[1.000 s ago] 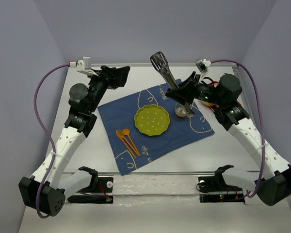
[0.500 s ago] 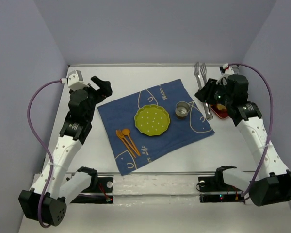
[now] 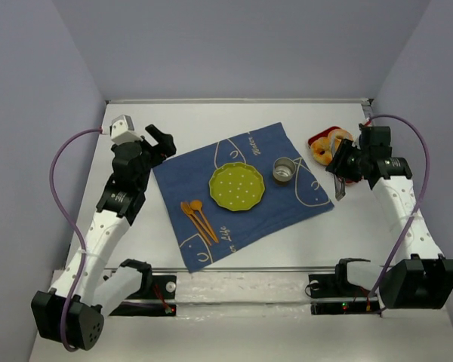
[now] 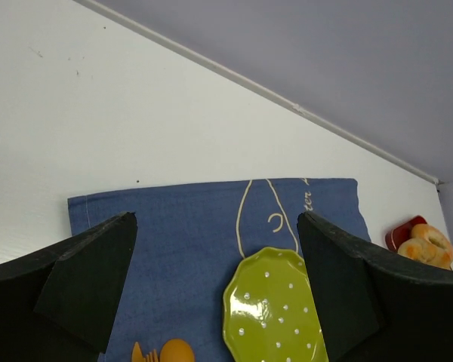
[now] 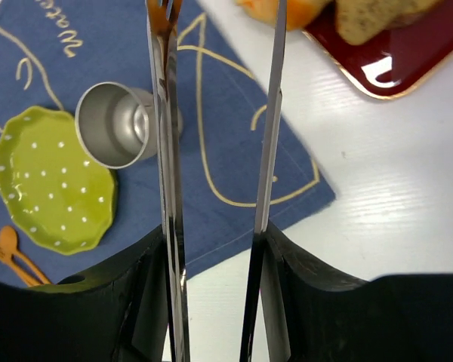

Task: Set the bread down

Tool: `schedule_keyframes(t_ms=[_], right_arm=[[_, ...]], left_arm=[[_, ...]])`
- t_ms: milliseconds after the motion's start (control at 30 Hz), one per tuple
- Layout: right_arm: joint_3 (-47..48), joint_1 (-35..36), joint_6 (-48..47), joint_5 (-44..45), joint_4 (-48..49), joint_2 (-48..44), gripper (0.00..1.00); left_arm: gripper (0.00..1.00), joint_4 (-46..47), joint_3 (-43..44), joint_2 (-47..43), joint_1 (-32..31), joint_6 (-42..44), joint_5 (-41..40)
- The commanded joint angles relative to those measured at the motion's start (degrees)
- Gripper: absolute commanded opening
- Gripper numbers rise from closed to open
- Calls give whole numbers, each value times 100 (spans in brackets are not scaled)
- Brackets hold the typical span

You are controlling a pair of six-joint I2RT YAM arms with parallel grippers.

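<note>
A red tray (image 3: 317, 140) at the back right holds several golden-brown baked pieces (image 3: 322, 151); I cannot single out the oval bread among them. My right gripper (image 3: 340, 169) is shut on metal tongs (image 3: 334, 142), whose tips reach over the tray. In the right wrist view the tongs (image 5: 168, 151) run up between my fingers (image 5: 215, 249), their arms apart, with an orange-brown piece (image 5: 294, 10) at their tips on the tray (image 5: 396, 60). The green plate (image 3: 237, 186) sits empty on the blue cloth (image 3: 211, 162). My left gripper (image 3: 160, 142) is open and empty beyond the cloth's left corner, also in its wrist view (image 4: 215, 219).
A metal cup (image 3: 285, 170) stands on the cloth right of the plate, also in the right wrist view (image 5: 117, 124). Orange cutlery (image 3: 198, 216) lies on the cloth's near left part. The tray also shows in the left wrist view (image 4: 400, 231). Walls close in at back and sides.
My right arm has swung the tongs from above the cup to the right and down over the red tray. My left arm has drawn back slightly at the cloth's left corner.
</note>
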Motion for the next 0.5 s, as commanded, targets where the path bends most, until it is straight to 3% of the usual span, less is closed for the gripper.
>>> schedule_keyframes(t_ms=[0,467], right_arm=[[85,-483,-80,250,-368,-78,50],[498,-1318,-89,-31,-413,1038,54]], left_arm=[[99,239,4,55,74,146,-58],[99,310,-57,91,136,173,144]])
